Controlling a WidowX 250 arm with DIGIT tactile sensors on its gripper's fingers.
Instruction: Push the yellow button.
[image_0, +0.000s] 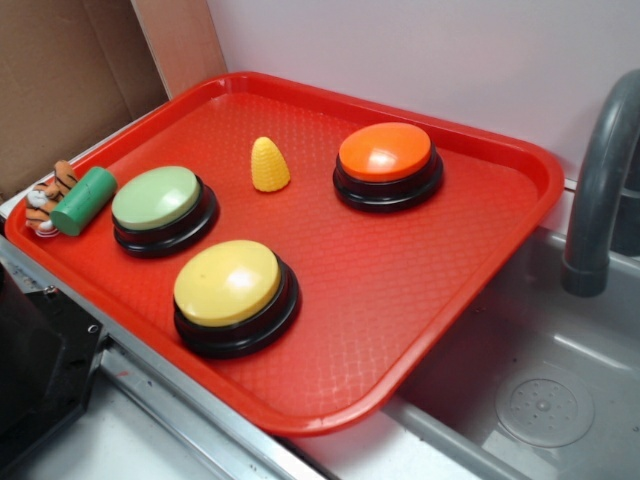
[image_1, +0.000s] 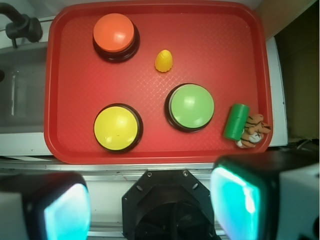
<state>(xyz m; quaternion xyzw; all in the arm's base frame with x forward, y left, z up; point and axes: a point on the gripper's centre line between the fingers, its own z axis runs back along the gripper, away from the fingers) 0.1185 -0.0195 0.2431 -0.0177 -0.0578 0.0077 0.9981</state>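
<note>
In the exterior view the claw was out of frame, so nothing of it could be judged there. The red tray ran past a sink edge, and a grey faucet was cut off at the right border. The yellow button sat on the tray's near side, beside the green button. A tiger toy lay half hidden behind a green cylinder.

In the wrist view the claw filled the bottom edge, blurred; its two fingers stood wide apart, holding and touching nothing. The yellow button lay just ahead of the left finger, clear of it. The green button sat ahead to the right, the orange button and corn cone farther ahead.
</note>
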